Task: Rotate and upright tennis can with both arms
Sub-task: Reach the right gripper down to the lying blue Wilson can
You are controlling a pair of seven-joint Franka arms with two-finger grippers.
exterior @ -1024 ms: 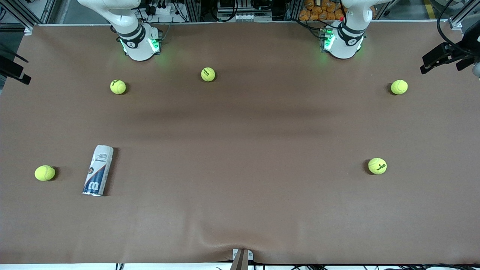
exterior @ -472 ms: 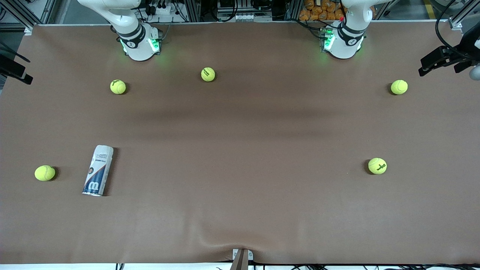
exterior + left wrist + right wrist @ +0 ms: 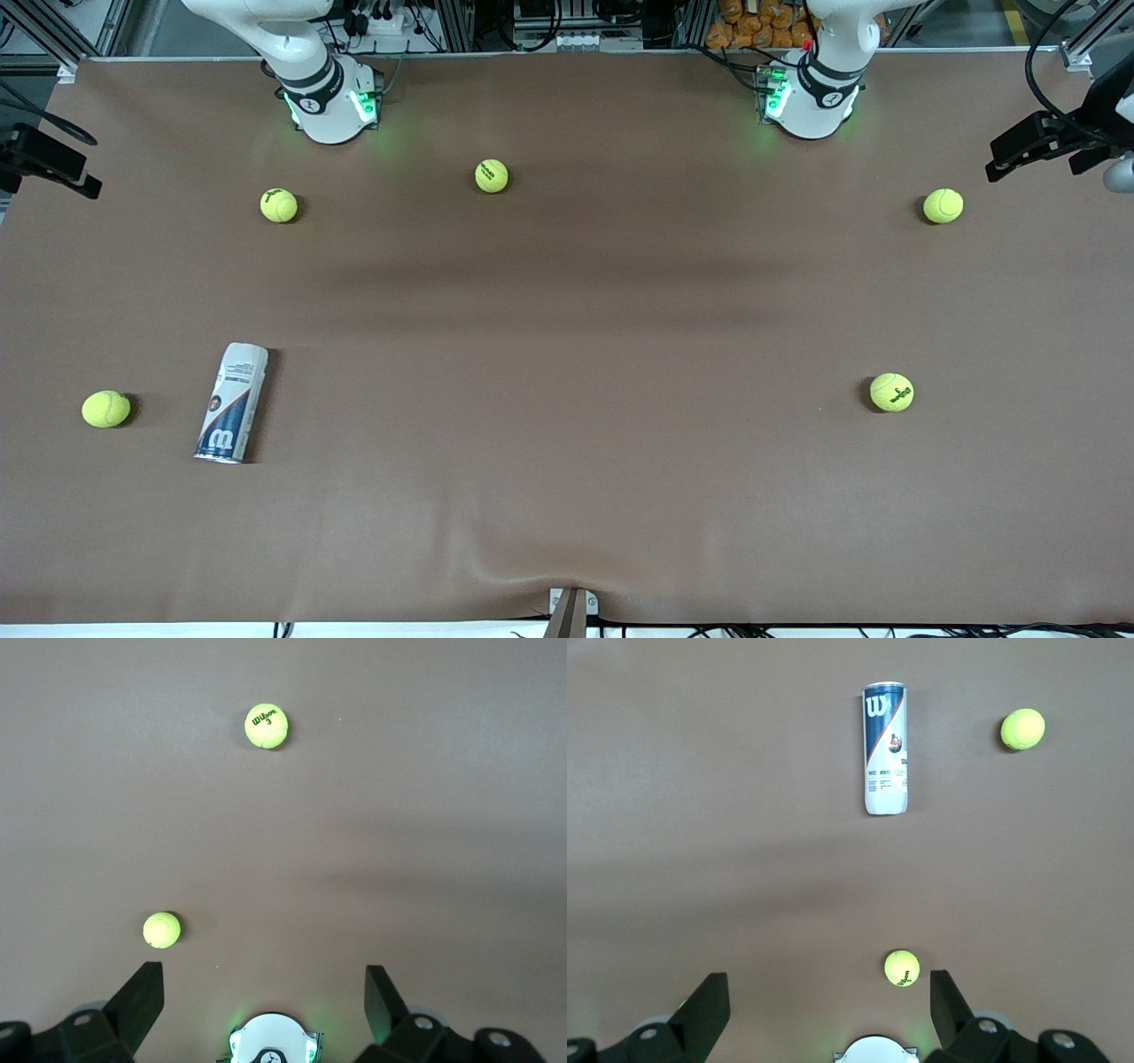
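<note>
Tennis can lies on its side on the brown table, toward the right arm's end, silver rim end nearest the front camera, navy W logo facing up; nothing touches it. In the right wrist view the can shows lying flat with a ball beside it.

Five tennis balls on the table: one just beside the can, closer to the table edge at the right arm's end; one near the right arm's base; one between the two bases; one toward the left arm's end, farther from the front camera; one at that same end, nearer the camera.

Right gripper up high over the table near its own base, fingers spread apart, holding nothing. In the front view it shows only at the frame edge.

Left gripper high over the table near the left arm's base, fingers spread wide, holding nothing; seen at the frame edge in the front view. Both grippers well apart from the can
</note>
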